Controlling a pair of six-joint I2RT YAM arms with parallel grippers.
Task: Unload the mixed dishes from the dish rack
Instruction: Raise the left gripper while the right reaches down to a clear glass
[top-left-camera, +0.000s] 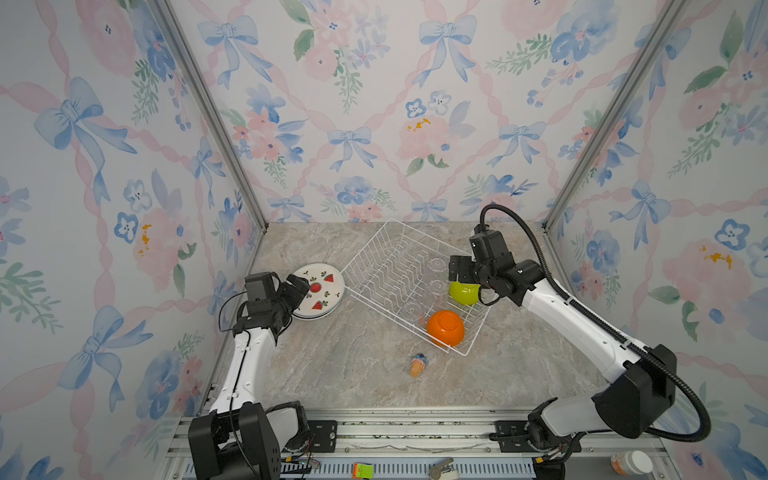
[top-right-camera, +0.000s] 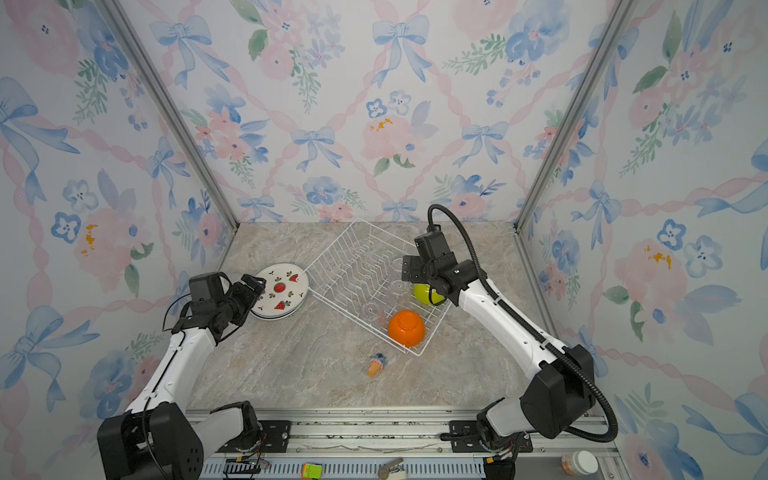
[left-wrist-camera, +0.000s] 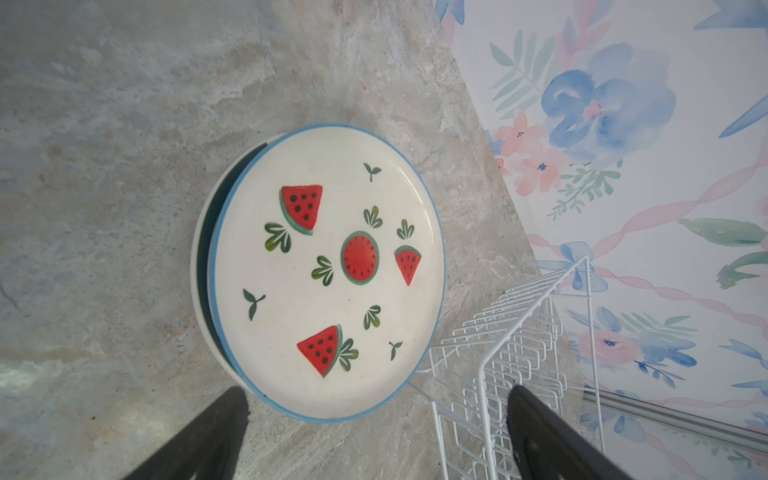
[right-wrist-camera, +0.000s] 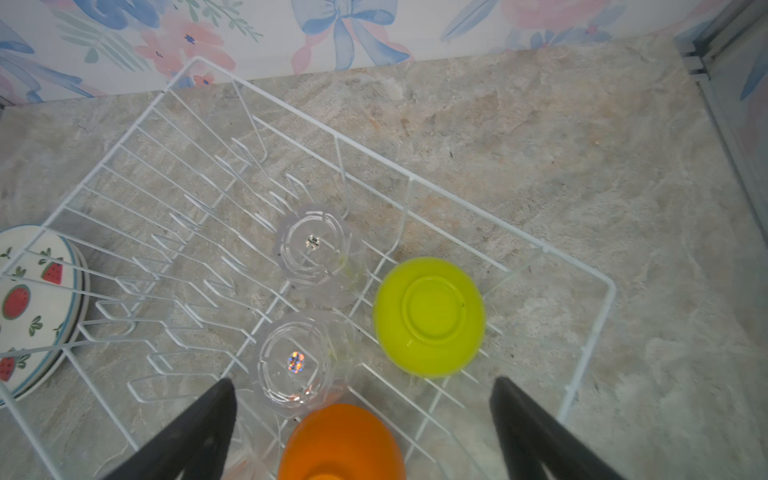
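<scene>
left end effector (left-wrist-camera: 376, 395): gaped wide and empty by the plates (left-wrist-camera: 328, 270)
right end effector (right-wrist-camera: 362, 383): wide, empty, over the rack (right-wrist-camera: 409, 178)
lime bowl (right-wrist-camera: 430, 316): sat upturned; I'd have gripped across it, dodging the glasses (right-wrist-camera: 297, 361)

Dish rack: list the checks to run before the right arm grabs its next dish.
1. Right gripper open and empty: ok.
2. Left gripper open, holding nothing; watermelon plate stacked outside the dish rack: ok.
3. Lime-green bowl upside down, nothing on top of it: ok.
4. Room for a finger between that bowl and the nearest clear glass: cannot tell.
5. Rack emptied: not ok; orange bowl and glasses are inside.
</scene>
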